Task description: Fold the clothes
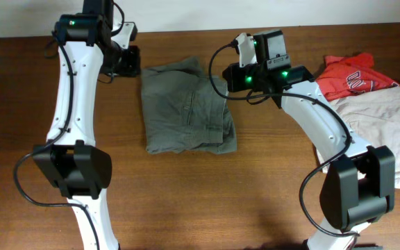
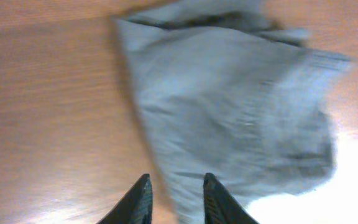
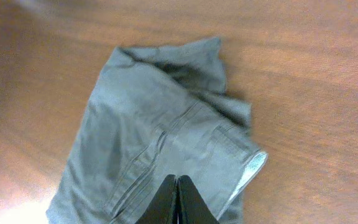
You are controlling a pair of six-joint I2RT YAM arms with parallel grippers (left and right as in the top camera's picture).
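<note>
We find the large olive-grey woven cotton shorts (image 1: 186,107) lying midway along the brown wooden bench (image 1: 207,201) as a compact, wrinkled rectangle, folded and, we judge, nearly finished; only tidying the loose far edge seems left. The left jaws stand slightly apart and empty by its far left corner; the right jaws are pressed together, gripping nothing, above its right side. A red lettered T-shirt (image 1: 349,76) and paler beige shorts (image 1: 387,132) lie heaped at the right, blocking nothing.
</note>
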